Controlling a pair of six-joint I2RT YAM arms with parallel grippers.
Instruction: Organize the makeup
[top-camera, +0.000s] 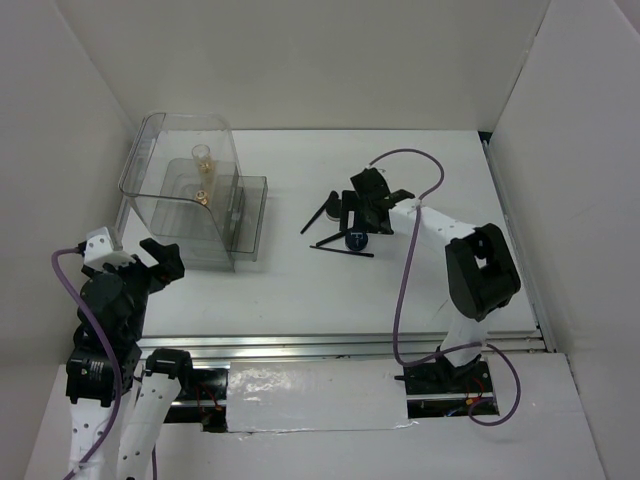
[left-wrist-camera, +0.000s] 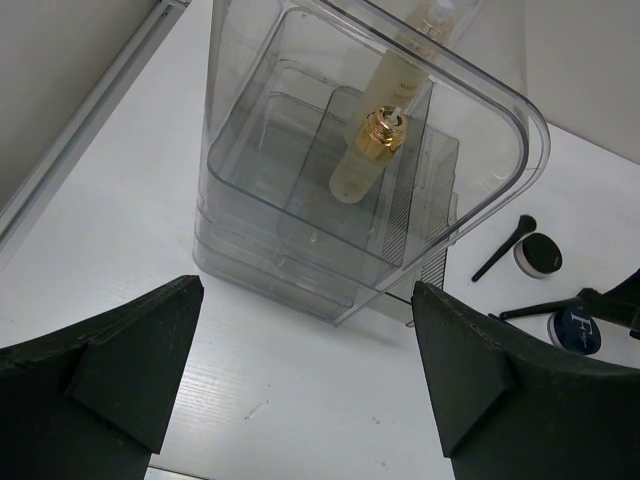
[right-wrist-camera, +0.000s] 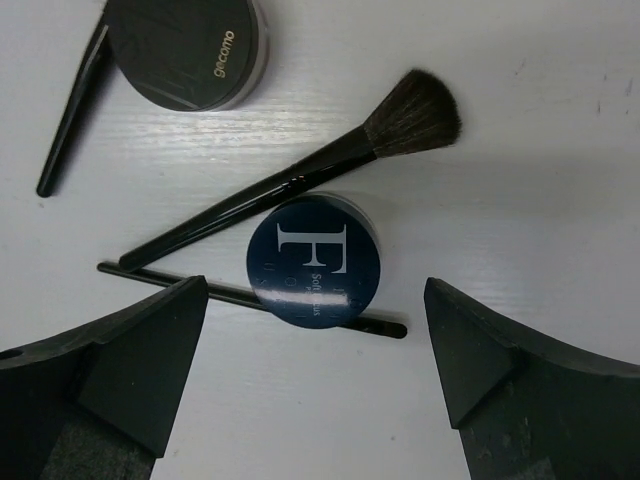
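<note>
Only the right wrist view shows writing on the black compact (right-wrist-camera: 185, 50), near the blue compact (right-wrist-camera: 313, 260), below the wide-apart right claw (right-wrist-camera: 315, 385). The left claw (left-wrist-camera: 305, 375), apart too, faces bottles (left-wrist-camera: 372, 140) inside the clear box (left-wrist-camera: 500, 150). White tabletop (top-camera: 300, 290), white walls (top-camera: 300, 60).

Left arm (top-camera: 105, 300) and right arm (top-camera: 480, 265): matte black joint housings, white link segments. A purple cable (top-camera: 400, 300) runs along each. Left gripper (left-wrist-camera: 307, 288) and right gripper (right-wrist-camera: 315, 290): black, wedge-shaped fingers (left-wrist-camera: 120, 370).

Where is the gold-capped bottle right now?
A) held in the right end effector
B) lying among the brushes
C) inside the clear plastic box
C: the gold-capped bottle stands inside the clear plastic box, visible through its wall.
</note>
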